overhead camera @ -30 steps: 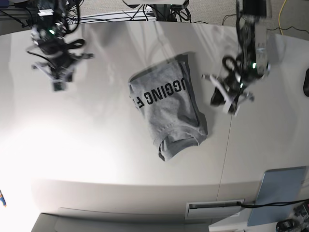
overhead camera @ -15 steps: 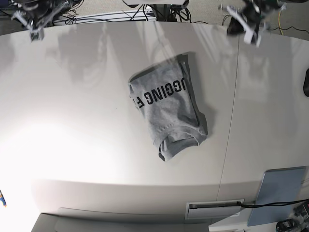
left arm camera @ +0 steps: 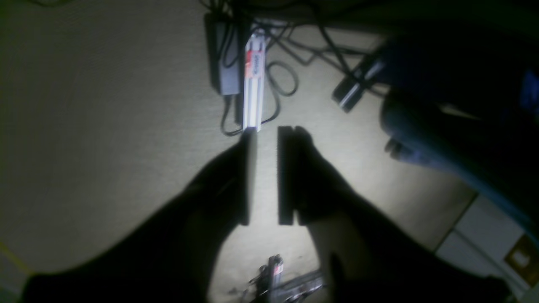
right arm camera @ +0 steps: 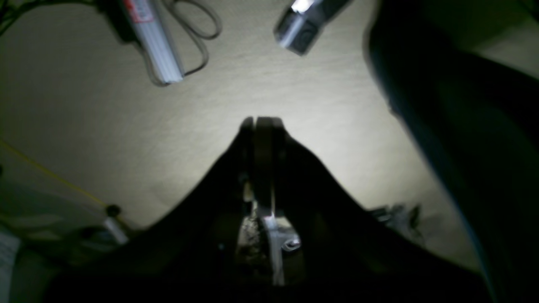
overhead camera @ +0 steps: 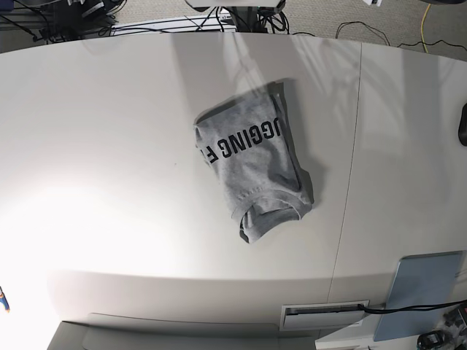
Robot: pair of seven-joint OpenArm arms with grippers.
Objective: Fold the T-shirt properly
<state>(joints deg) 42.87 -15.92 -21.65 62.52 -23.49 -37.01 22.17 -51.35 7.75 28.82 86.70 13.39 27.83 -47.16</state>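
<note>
On the table [overhead camera: 109, 146], a little right of centre, we record one grey T-shirt [overhead camera: 252, 164], folded into a compact bundle and lying at a slant. Black block lettering [overhead camera: 241, 140] runs across its upper face; the ribbed collar [overhead camera: 273, 213] sits at the near end, turned under. Nothing touches it.

Both arms are out of the base view. We log them from the wrist views only, each looking down at beige carpet [left arm camera: 105, 126] beyond the far edge of the table.

Left gripper [left arm camera: 266, 176]: jaws parted, a lit strip of carpet showing between the two dark fingers [left arm camera: 286, 176], nothing between them. Ahead of it lie a white aluminium rail [left arm camera: 254, 90] with a red label, a black power brick [left arm camera: 225, 54] just beside the rail, and loose cables [left arm camera: 286, 80].

Right gripper [right arm camera: 259, 139]: jaws pressed together, no gap showing, nothing held. Beyond it we see the same kind of white rail [right arm camera: 153, 42], a looped cable [right arm camera: 198, 25] and a blurred silver-and-black object [right arm camera: 303, 21] that we cannot identify.

Also on view at the near right of the table: a blue-grey flat panel [overhead camera: 423, 292].
</note>
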